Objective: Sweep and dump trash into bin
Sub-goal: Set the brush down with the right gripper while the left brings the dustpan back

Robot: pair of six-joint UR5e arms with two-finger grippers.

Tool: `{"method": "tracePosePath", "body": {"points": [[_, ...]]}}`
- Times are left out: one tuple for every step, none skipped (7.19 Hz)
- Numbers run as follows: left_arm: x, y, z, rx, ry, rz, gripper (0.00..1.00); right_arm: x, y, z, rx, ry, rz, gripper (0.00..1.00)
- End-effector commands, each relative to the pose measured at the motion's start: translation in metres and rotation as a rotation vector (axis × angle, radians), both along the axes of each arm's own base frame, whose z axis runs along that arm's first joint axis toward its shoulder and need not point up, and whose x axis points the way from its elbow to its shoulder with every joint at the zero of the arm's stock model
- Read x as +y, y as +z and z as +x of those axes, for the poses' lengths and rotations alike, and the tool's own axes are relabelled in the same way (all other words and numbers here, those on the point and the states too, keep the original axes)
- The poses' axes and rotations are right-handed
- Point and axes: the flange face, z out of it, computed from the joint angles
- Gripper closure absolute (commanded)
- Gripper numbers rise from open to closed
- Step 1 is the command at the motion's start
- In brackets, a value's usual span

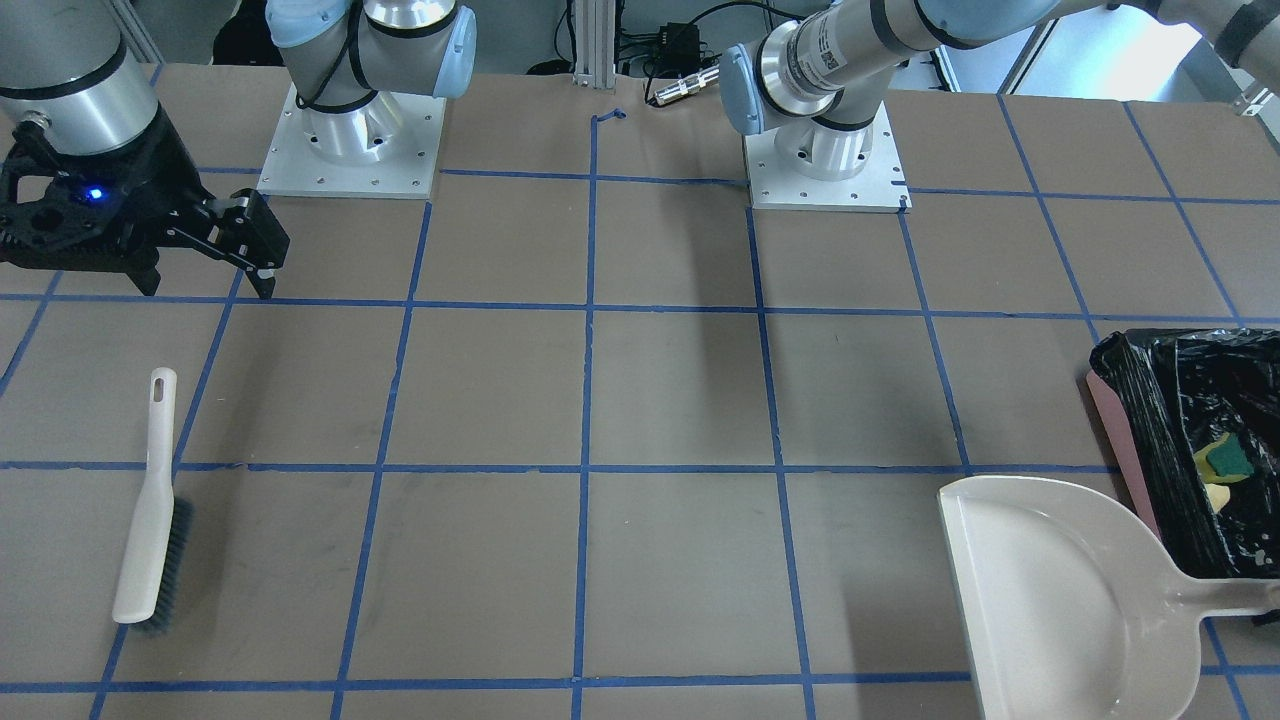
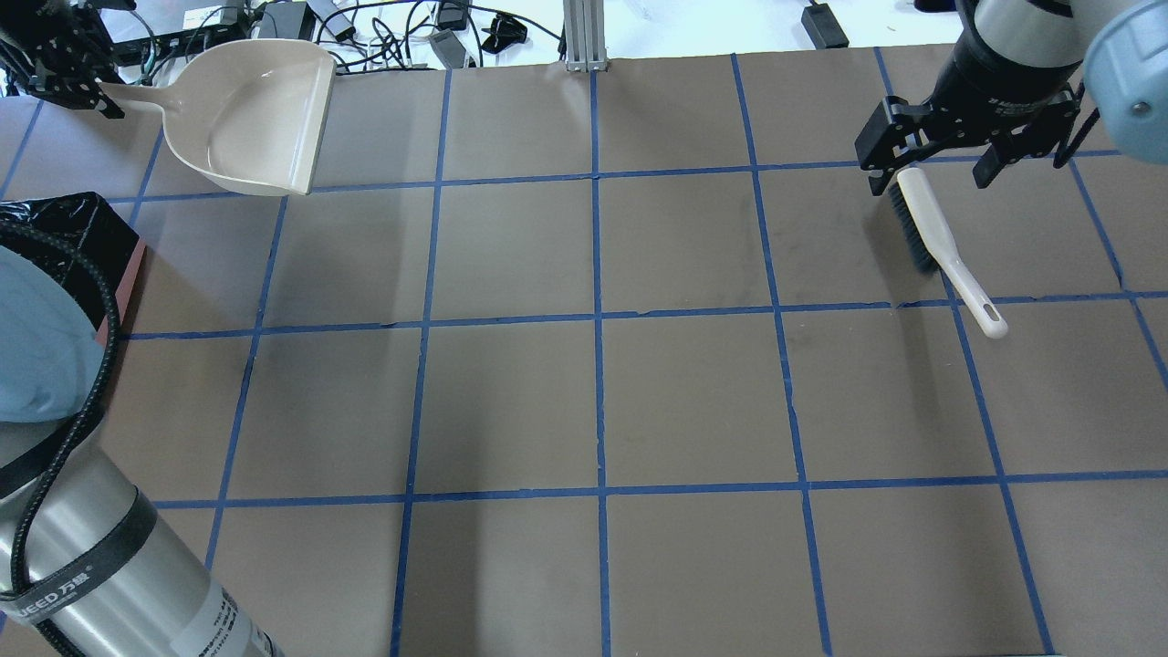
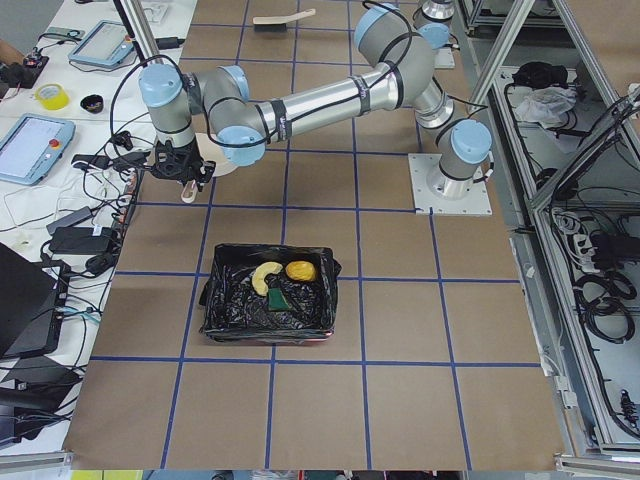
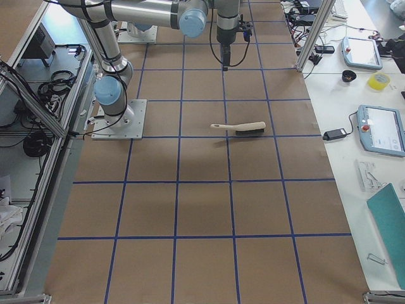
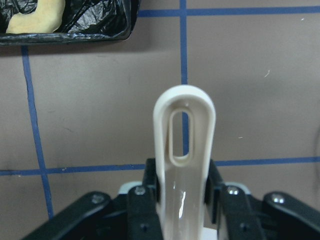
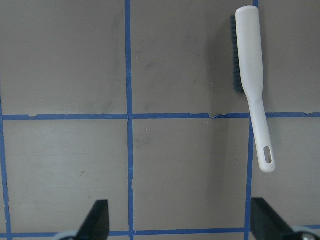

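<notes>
While left fingers [image 5: 214,187] clamp the dustpan [image 1: 1050,600] and right fingers [image 6: 97,222] gape, the bin [image 3: 222,310] holds trash [image 3: 266,275].

Front view faces robot bases [image 1: 350,170], steeply down on blue-taped brown paper worktop [image 1: 680,400]. Overhead looks forward from behind the robot. Side views high at each end; left one shares pink bin lined with black plastic [image 3: 225,305] with front. Left wrist close on beige plastic dustpan handle [image 5: 180,200]; right wrist straight down on long beige dark-bristled brush [image 6: 252,75], also in front, overhead.

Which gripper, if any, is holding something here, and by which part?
Left gripper holds the dustpan by its handle; right gripper is open and empty, brush lying loose.
</notes>
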Motion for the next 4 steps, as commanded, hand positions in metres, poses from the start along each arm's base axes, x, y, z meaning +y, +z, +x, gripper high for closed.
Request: {"method": "tracePosePath", "body": {"points": [[-0.004, -0.033, -0.027, -0.017, -0.018, 0.098, 1.0, 0.008, 0.003, 0.015, -0.004, -0.022, 0.008, 0.0], [-0.005, -0.051, -0.043, -0.013, 0.007, 0.12, 1.0, 0.008, -0.003, 0.037, -0.011, -0.075, 0.009, 0.0], [-0.006, -0.065, -0.057, -0.012, -0.013, 0.124, 1.0, 0.007, -0.013, 0.068, -0.011, -0.076, 0.02, 0.0], [-0.007, -0.082, -0.076, -0.02, -0.032, 0.118, 1.0, 0.009, -0.017, 0.09, -0.013, -0.074, 0.016, 0.0]]}}
